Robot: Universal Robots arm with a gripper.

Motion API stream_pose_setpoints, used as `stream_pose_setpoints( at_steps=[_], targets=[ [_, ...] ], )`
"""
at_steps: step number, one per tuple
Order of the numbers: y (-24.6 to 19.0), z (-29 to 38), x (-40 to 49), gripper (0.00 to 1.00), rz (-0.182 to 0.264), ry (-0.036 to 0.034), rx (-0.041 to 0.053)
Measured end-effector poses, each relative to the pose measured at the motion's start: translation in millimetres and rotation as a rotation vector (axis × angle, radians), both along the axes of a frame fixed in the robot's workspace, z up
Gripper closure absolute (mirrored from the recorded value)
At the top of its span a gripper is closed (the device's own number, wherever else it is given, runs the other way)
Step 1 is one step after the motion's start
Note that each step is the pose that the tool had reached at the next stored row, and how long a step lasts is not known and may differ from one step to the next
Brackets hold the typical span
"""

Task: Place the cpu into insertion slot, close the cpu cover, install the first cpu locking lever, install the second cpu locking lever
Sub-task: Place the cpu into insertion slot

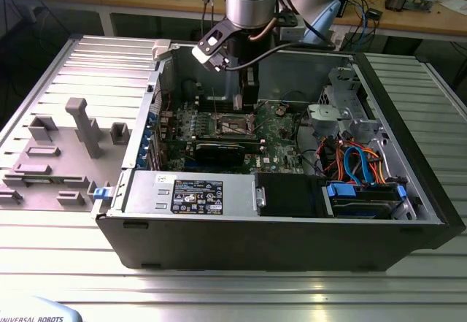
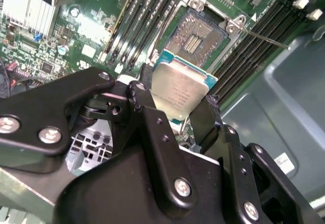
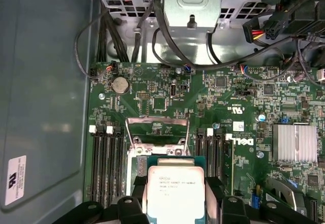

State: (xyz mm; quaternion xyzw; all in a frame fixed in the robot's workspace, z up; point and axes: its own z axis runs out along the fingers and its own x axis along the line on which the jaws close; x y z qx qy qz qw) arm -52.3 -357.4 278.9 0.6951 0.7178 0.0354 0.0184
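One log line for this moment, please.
gripper: shut on cpu | cpu: near insertion slot, not seated | insertion slot: empty | cpu cover: open

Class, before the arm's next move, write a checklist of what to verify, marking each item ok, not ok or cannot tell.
1. Grip: the cpu is clamped in the gripper: ok.
2. The insertion slot is empty, contacts bare: ok.
3. The cpu cover is raised off the slot: ok.
4. One locking lever is swung clear: ok.
5. Chip corners lined up with the slot: cannot tell.
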Motion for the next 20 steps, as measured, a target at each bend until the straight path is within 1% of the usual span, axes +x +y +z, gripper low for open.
stream_pose_setpoints(
  at_steps=[4,6,9,11,13,14,16,17,18,20],
  targets=[
    [0.3,-8.0,-0.3,0.46,-0.007,0.0,0.0],
    [0.7,-11.8,-4.7,0.46,-0.007,0.0,-0.0001],
    [3.4,-16.1,-6.7,0.46,-0.007,-0.0009,-0.0001],
    [7.4,-20.9,-7.9,0.46,-0.007,-0.0023,-0.0001],
    [12.2,-27.6,-9.7,0.46,-0.007,-0.0055,-0.0002],
    [13.2,-30.2,-11.3,0.46,-0.007,-0.0078,-0.0001],
    [13.9,-33.5,-14.2,0.46,-0.007,-0.0107,0.0],
    [14.0,-36.4,-17.3,0.46,-0.007,-0.013,-0.0001],
    [14.4,-39.9,-19.2,0.46,-0.006,-0.0142,0.0],
    [14.9,-44.3,-20.6,0.46,-0.006,-0.0149,-0.0001]
  ],
)
